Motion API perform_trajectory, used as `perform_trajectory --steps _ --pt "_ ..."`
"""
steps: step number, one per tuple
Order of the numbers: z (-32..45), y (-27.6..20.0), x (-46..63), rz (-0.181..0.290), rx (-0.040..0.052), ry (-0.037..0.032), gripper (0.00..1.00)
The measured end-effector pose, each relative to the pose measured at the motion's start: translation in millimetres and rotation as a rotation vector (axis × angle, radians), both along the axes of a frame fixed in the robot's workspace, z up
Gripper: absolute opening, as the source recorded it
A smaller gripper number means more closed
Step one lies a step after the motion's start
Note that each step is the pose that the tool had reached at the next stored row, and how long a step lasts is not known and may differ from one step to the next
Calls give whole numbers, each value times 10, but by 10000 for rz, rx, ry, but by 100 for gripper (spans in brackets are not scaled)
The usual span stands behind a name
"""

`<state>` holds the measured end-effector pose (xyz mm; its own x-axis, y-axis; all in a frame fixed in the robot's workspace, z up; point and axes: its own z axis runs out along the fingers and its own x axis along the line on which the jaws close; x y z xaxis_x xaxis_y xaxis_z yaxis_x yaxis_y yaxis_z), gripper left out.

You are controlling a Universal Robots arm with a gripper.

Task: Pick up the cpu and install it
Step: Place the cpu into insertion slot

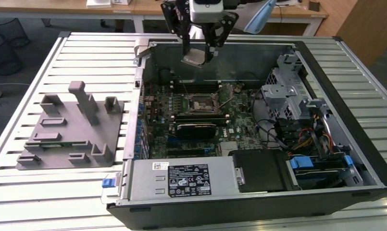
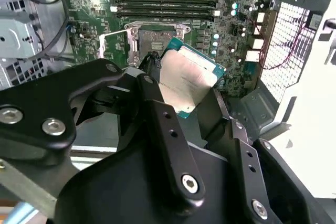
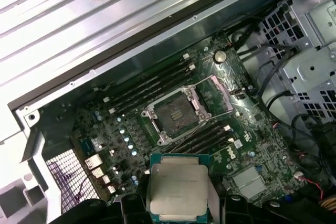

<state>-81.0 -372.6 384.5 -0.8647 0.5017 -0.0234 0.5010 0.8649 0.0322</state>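
My gripper (image 1: 198,54) hangs above the far side of the open computer case, shut on the cpu (image 1: 194,57), a thin square chip with a pale silver top and a green rim. In the second wrist view the cpu (image 2: 188,78) (image 3: 177,191) sits tilted between the black fingers (image 2: 167,129). Below it lies the motherboard's empty cpu socket (image 3: 176,116) (image 2: 153,42) (image 1: 200,103), its metal frame swung open. The chip is well above the socket and touches nothing else.
A grey plastic fixture with upright posts (image 1: 74,129) stands on the slatted table at the exterior view's left. Inside the case are memory slots (image 2: 164,2), a black heatsink block (image 1: 196,129), a drive cage (image 1: 289,91), cables (image 1: 302,139) and the power supply (image 1: 180,179).
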Motion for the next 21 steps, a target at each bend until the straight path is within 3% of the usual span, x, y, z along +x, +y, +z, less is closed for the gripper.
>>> perform_trajectory --steps 21 --pt "-59 8 0 -3358 0 0 52"
